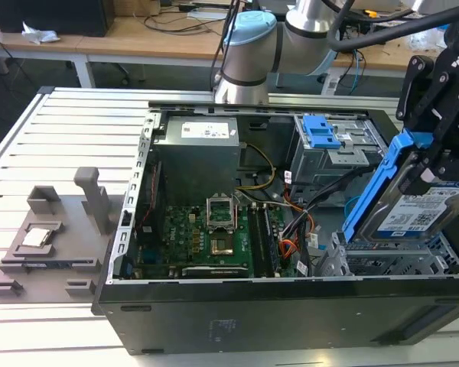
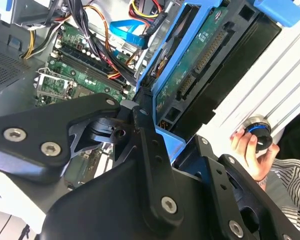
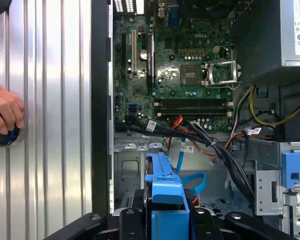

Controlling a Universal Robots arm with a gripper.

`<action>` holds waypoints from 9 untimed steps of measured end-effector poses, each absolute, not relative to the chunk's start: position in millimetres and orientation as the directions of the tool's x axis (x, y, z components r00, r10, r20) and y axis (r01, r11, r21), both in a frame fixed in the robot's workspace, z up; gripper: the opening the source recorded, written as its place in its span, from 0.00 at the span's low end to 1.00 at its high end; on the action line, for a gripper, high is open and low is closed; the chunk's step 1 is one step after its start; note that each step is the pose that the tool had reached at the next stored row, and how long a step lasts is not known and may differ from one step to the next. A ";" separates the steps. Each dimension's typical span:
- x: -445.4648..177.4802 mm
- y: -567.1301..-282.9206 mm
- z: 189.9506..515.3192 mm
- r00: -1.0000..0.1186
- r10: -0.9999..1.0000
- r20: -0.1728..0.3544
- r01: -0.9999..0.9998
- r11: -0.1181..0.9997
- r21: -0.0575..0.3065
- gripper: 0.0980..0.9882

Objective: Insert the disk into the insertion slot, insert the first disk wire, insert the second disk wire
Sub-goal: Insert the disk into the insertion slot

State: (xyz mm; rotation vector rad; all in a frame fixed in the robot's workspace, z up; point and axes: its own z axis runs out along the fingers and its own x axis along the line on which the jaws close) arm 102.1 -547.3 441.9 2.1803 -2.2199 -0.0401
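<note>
Clamping the upper end of the disk (image 1: 417,218), a flat rectangular silver hard drive with a white-and-blue label framed by a bright blue plastic carrier, the black gripper (image 1: 436,164) of the 1 arm has its jaws clenched on the carrier and holds it off the case. The disk hangs directly over the insertion slot (image 1: 352,264), a low silver metal drive cage with perforated sides. Its long axis is tilted steeply: the lower end points down at the cage's open bay, and the held end leans up and away toward the exterior view's right. Whether the lower edge touches the cage's top rim I cannot tell; it is at most just above it.

In the second wrist view the drive's connector edge (image 2: 192,80) is bare, so I judge that neither of the 2 disk wires is plugged in.

Just beside the cage, toward the green motherboard (image 1: 206,237), lies a loose bundle of black and orange cables (image 1: 306,222). Behind the cage stands a taller grey cage (image 1: 329,157) bearing a small blue clip (image 1: 321,131). Well apart from the cage, outside the black case wall (image 3: 101,100), a person's hand (image 3: 5,110) rests on a dark round knob (image 3: 2,136) on the ribbed silver table (image 3: 50,150).
</note>
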 end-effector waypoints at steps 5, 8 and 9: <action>100.4 -547.2 430.6 -0.018 -1.000 0.003 -0.999 0.018 0.039 0.30; 100.3 -547.2 423.7 -0.018 -1.000 0.003 -0.999 0.018 0.039 0.30; 100.3 -547.2 421.7 -0.018 -1.000 0.003 -0.999 0.018 0.039 0.30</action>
